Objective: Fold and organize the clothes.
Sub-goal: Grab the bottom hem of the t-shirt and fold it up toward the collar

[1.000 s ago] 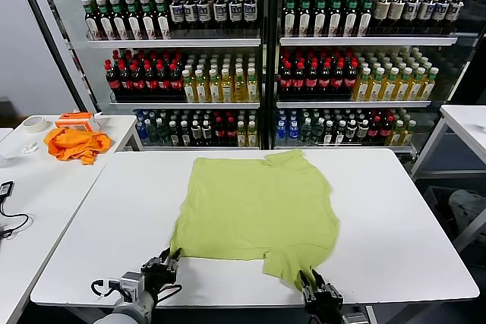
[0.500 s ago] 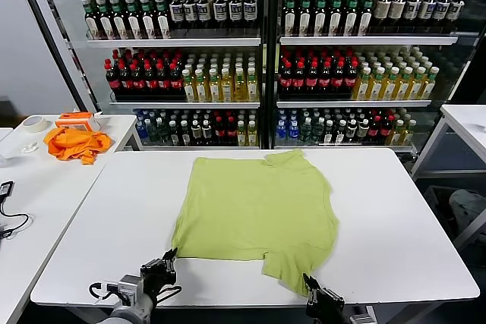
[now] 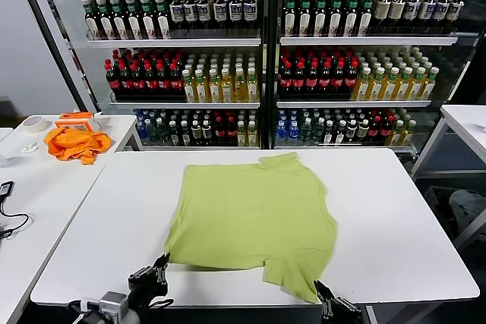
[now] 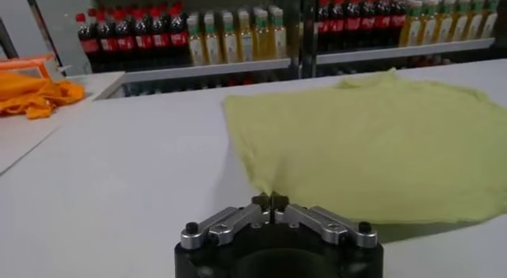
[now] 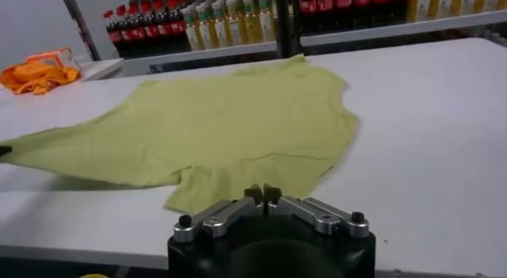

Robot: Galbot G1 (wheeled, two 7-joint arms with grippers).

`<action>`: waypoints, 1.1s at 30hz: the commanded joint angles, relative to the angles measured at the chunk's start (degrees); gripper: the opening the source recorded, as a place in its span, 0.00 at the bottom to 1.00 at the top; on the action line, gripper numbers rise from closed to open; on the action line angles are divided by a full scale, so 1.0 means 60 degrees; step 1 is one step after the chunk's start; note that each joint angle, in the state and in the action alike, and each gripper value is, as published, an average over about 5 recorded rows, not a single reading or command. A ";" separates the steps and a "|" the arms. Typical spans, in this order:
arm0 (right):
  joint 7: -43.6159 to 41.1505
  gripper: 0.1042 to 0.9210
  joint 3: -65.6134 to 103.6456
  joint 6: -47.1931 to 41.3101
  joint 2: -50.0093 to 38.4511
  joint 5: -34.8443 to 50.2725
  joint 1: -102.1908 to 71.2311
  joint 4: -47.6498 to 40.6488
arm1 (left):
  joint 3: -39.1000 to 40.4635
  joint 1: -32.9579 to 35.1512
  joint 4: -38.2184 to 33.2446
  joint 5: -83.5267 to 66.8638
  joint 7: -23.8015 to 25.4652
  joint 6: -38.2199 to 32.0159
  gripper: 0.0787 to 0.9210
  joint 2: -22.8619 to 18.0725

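The clothes are one light yellow-green T-shirt [image 3: 250, 210], spread flat on the white table [image 3: 395, 225]. It also shows in the left wrist view [image 4: 380, 137] and the right wrist view [image 5: 230, 121]. My left gripper [image 3: 161, 265] is at the table's near edge, shut on the shirt's near left corner, which tapers into the closed fingertips [image 4: 270, 199]. My right gripper [image 3: 322, 291] is at the near edge too, shut at the shirt's near right flap [image 5: 262, 192]. That flap reaches the table's front edge.
A bright orange cloth [image 3: 72, 143] and a tape roll [image 3: 33, 123] lie on the side table [image 3: 38, 187] to the left. Glass-fronted bottle shelves [image 3: 258, 58] stand behind. Another white table [image 3: 467, 123] is at the far right.
Both grippers have risen a little and drawn back slightly toward me. The shirt has slid with them toward the near edge and slightly left.
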 commanded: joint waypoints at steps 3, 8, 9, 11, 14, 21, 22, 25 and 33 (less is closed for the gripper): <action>-0.0018 0.15 0.0195 0.0109 -0.0062 -0.0261 -0.0078 -0.0078 | -0.0138 0.0371 -0.0150 0.0008 0.0025 -0.0149 0.00 0.0149; 0.0013 0.32 -0.0216 0.0012 0.0196 -0.0634 0.0949 -0.0621 | -0.0245 0.0097 0.0163 -0.0006 0.0209 -0.0174 0.00 0.0260; 0.0031 0.37 -0.0351 -0.0042 0.0245 -0.0704 0.1204 -0.0791 | -0.0255 0.0086 0.0191 -0.0002 0.0226 -0.0174 0.00 0.0275; 0.0079 0.43 -0.0652 -0.0149 0.0327 -0.0840 0.1667 -0.1148 | -0.0252 0.0063 0.0247 0.0005 0.0245 -0.0176 0.00 0.0284; 0.0199 0.54 -0.1195 -0.0294 0.0446 -0.0960 0.2143 -0.1598 | -0.0246 0.0050 0.0294 0.0022 0.0273 -0.0177 0.00 0.0253; 0.0577 0.59 -0.1815 -0.0911 0.0556 -0.0816 0.2662 -0.2023 | -0.0312 0.0074 0.0313 0.0052 0.0299 -0.0168 0.00 0.0091; 0.0640 0.56 -0.1852 -0.1048 0.0548 -0.0762 0.2664 -0.2014 | -0.0311 0.0081 0.0312 0.0072 0.0304 -0.0169 0.00 0.0070; 0.0764 0.46 -0.1918 -0.1280 0.0531 -0.0558 0.2620 -0.1954 | -0.0288 0.0092 0.0315 0.0151 0.0315 -0.0168 0.00 0.0026; 0.0845 0.17 -0.1929 -0.1412 0.0532 -0.0351 0.2487 -0.1778 | -0.0165 0.0068 0.0399 0.0333 0.0382 -0.0234 0.00 -0.0053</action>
